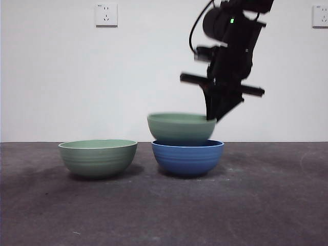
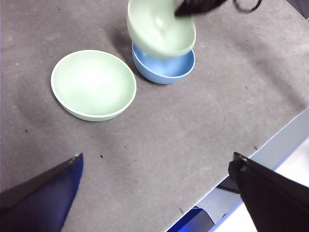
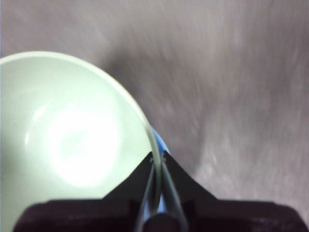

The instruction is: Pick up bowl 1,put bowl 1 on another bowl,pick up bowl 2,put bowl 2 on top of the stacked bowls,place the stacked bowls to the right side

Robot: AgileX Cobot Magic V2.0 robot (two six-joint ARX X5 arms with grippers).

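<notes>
Three bowls are sitting mid-bench, open grey surface lying toward the bench's front edge. Right gripper (image 1: 211, 119), reaching down steeply, is pinching bowl 1 (image 1: 180, 126) by its rim, partly nested in another bowl (image 1: 187, 157). Bowl 2 (image 1: 98, 157) is resting alongside. Left gripper (image 2: 154, 193) is hanging released.

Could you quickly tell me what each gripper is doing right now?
Left gripper: open, holding nothing.
Right gripper: shut on the green bowl, above the blue bowl.

Ahead of me a plain white wall (image 1: 77, 77) carries two power sockets, one (image 1: 106, 14) upper left, another (image 1: 320, 16) at the far right edge. My counter (image 1: 164, 215) is dark grey, matte, softly lit.
</notes>
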